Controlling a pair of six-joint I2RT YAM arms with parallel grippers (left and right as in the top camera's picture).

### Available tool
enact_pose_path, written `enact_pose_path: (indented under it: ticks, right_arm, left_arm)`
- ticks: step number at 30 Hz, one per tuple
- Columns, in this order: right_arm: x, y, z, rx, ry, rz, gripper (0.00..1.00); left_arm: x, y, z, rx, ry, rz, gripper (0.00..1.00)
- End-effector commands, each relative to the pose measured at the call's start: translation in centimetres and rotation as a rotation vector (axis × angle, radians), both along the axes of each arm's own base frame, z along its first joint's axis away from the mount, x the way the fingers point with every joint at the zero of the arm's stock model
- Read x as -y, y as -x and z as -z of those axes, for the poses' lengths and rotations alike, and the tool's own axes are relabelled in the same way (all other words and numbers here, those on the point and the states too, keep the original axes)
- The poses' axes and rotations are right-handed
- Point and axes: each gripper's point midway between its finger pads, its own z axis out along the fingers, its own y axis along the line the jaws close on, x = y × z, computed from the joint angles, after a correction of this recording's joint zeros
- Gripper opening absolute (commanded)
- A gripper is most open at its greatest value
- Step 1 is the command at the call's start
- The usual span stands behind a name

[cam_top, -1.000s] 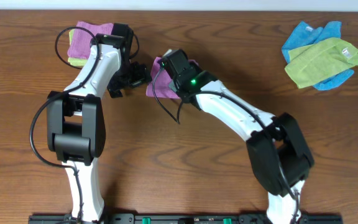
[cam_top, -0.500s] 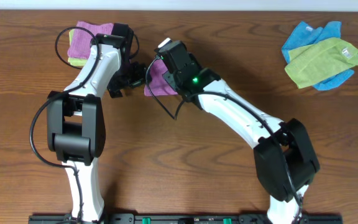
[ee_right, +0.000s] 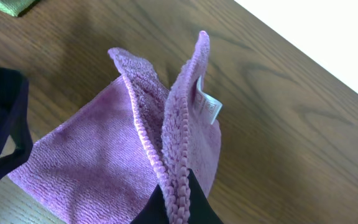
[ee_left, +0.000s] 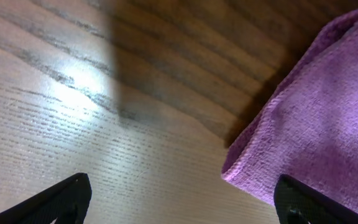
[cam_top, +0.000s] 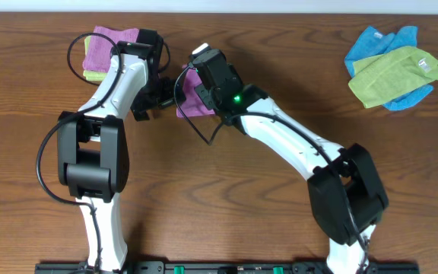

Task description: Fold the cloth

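Observation:
The violet-purple cloth [cam_top: 188, 99] lies just left of the table's middle, near the far edge. One of its edges is lifted into an upright ridge. My right gripper [ee_right: 178, 200] is shut on that doubled edge of the cloth [ee_right: 104, 155], and a small white tag [ee_right: 209, 107] shows beside the ridge. Seen from overhead, the right gripper [cam_top: 195, 74] hangs over the cloth's far side. My left gripper [cam_top: 159, 97] stands open just left of the cloth. Its fingers [ee_left: 59, 200] are spread wide over bare wood, and the cloth's corner [ee_left: 316, 118] reaches the right-hand finger.
A pinker purple folded cloth [cam_top: 106, 42] rests on a lime-green one [cam_top: 92, 73] at the far left, behind the left arm. A loose heap of blue [cam_top: 377, 39] and green [cam_top: 398, 72] cloths lies at the far right. The table's far edge is close behind.
My right gripper has moved up and to the left with the pinched edge, drawing the cloth towards the left gripper. The left arm has stayed put with its jaws wide.

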Motion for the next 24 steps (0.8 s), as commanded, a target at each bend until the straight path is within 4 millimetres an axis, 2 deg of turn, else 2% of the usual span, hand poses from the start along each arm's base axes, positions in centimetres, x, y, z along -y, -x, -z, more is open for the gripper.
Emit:
enact_pose_path:
  ticks: [1, 4, 12, 15, 16, 17, 18, 19, 20, 24]
  right_arm:
    - [-1.5, 0.2, 0.8, -0.015, -0.026, -0.019, 0.01]
    - [-2.4, 0.7, 1.0, -0.029, -0.044, -0.050, 0.01]
    - [-4.3, 2.1, 1.4, -0.042, -0.058, -0.076, 0.02]
    - [-4.6, 2.6, 1.5, -0.051, -0.051, -0.085, 0.02]
    - [-4.7, 2.7, 1.6, -0.055, -0.047, -0.087, 0.08]
    - [-4.7, 2.9, 1.8, -0.060, -0.044, -0.090, 0.28]
    - [-4.7, 2.9, 1.9, -0.063, -0.041, -0.091, 0.60]
    - [-4.8, 3.0, 1.9, -0.067, -0.041, -0.094, 0.86]
    - [-4.9, 3.1, 2.0, -0.072, -0.044, -0.099, 0.99]
    - [-5.3, 3.5, 2.1, -0.089, -0.063, -0.121, 0.99]
  left_arm:
    - [-1.0, 0.4, 0.6, -0.020, -0.025, 0.032, 0.95]
    - [-2.3, 0.4, 0.6, -0.028, -0.034, 0.003, 0.95]
    - [-9.5, 0.6, 0.6, -0.060, -0.049, -0.165, 0.95]
    - [-11.6, 0.8, 0.6, -0.065, -0.045, -0.218, 0.95]
    - [-12.1, 0.8, 0.6, -0.067, -0.041, -0.231, 0.95]
    - [-12.6, 0.9, 0.6, -0.069, -0.038, -0.244, 0.95]
    - [-12.9, 1.0, 0.6, -0.072, -0.038, -0.253, 0.95]
    - [-13.3, 1.1, 0.6, -0.073, -0.037, -0.262, 0.95]
    - [-13.5, 1.1, 0.6, -0.073, -0.037, -0.268, 0.95]
    - [-14.0, 1.1, 0.6, -0.073, -0.037, -0.279, 0.95]
